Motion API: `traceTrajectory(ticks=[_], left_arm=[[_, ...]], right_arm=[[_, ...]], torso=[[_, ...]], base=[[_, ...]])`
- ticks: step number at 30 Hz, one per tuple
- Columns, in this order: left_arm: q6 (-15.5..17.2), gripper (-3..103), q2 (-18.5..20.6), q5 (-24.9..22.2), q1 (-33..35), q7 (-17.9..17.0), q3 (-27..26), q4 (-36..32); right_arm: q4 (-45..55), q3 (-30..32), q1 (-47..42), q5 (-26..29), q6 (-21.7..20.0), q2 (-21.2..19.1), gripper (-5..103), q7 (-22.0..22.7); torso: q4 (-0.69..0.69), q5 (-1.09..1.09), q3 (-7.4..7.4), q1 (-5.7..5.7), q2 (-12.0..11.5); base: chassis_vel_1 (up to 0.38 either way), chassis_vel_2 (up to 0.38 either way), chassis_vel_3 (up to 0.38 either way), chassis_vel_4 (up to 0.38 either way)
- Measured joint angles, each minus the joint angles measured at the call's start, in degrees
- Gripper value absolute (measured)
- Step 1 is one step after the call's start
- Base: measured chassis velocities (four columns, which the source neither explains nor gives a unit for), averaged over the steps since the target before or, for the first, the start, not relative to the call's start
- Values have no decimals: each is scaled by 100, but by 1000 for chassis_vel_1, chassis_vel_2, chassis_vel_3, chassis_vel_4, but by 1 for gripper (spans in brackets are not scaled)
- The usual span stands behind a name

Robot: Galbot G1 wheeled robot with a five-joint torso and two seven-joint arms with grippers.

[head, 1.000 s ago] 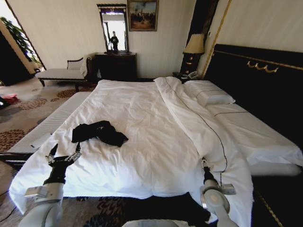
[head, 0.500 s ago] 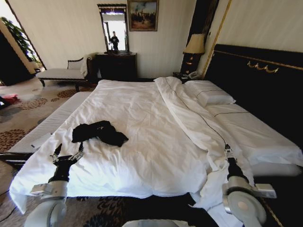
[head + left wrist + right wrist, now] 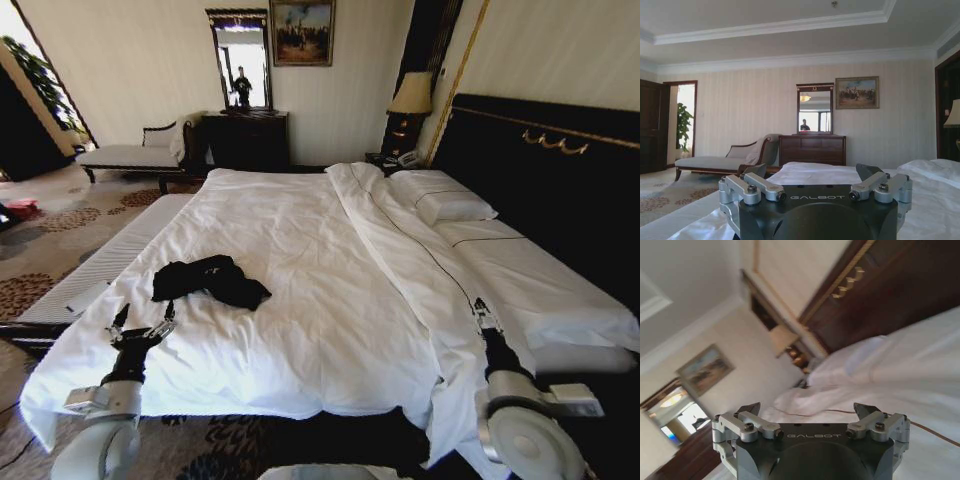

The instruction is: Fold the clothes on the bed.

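- On the near left part of the bed (image 3: 300, 260), a little in from its foot edge, the clothes (image 3: 208, 279) lie as one black T-shirt, crumpled into a dark heap on the white duvet (image 3: 330, 300); nothing is touching it.
- Nearer the foot edge than the heap, the left gripper (image 3: 138, 328) hovers close above the duvet with its fingers spread wide and nothing between them. In the left wrist view its two fingertips (image 3: 766, 169) stand well apart, pointing along the bed toward the far wall.
- Across the bed, on the side of the dark headboard (image 3: 540, 170), the right gripper (image 3: 481, 313) is moving quickly in the air above the bed, well apart from the T-shirt. The right wrist view shows its fingers (image 3: 862, 409) splayed open too and holding nothing; the pillows (image 3: 445, 200) and headboard lie beyond it.
- I'd say the folding itself has not started. The step in hand looks like the approach, with the left arm lined up short of the garment.
- The next move, as I judge it, calls for the left gripper to reach forward to the heap and pinch a hem or a sleeve alone, without catching the duvet beneath.
- The shirt will need to be spread flat before any fold can be made.
- The right gripper has far to come across the bed before it can help.
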Motion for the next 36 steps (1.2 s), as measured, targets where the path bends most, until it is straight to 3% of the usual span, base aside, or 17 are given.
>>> traceTrajectory(ticks=[1,3,4,7,12,20,25,28,31,36], left_arm=[[133,100,24,-85,15,-86,-33,-102],[349,100,59,-196,31,-217,-77,-218],[349,100,59,-196,31,-217,-77,-218],[969,100,184,-464,31,-524,-130,-435],[1425,100,465,-690,-84,-769,-172,-417],[1642,100,785,-1129,-159,-919,-499,-246],[1668,100,758,-1296,-107,-971,-645,-275],[1656,100,697,-1296,-54,-969,-678,-292],[1621,100,604,-1293,21,-964,-729,-342],[1609,100,523,-1279,81,-967,-735,-434]], right_arm=[[-152,-121,178,-108,102,-418,100,-483],[-385,-300,442,-174,203,-855,100,-1058],[-385,-300,442,-174,203,-855,100,-1058],[-794,-592,933,-200,265,-1369,100,-1830],[-1198,-984,1490,-219,293,-1630,100,-2359],[-1784,-2193,2653,-99,260,-1732,100,-2343],[-2145,-2845,3253,-9,260,-1671,100,-2298],[-2252,-2994,3358,-10,326,-1592,100,-2247],[-2387,-3097,3335,-79,752,-1552,100,-2213],[-2456,-2953,3219,-173,881,-1603,100,-2213]], torso=[[1,0,0,0,0],[1,0,0,0,0],[1,0,0,0,0],[2,0,1,0,0],[-4,-1,0,0,0],[-1,-1,1,0,0],[2,0,1,1,-1],[2,-1,1,1,0],[0,-1,0,0,-1],[-1,-1,0,0,0]], base=[[0,0,0,0],[0,0,0,0],[0,0,0,0],[0,0,0,0],[0,0,0,0],[0,0,0,0],[0,0,0,0],[0,0,0,0],[0,0,0,0],[0,0,0,0]])
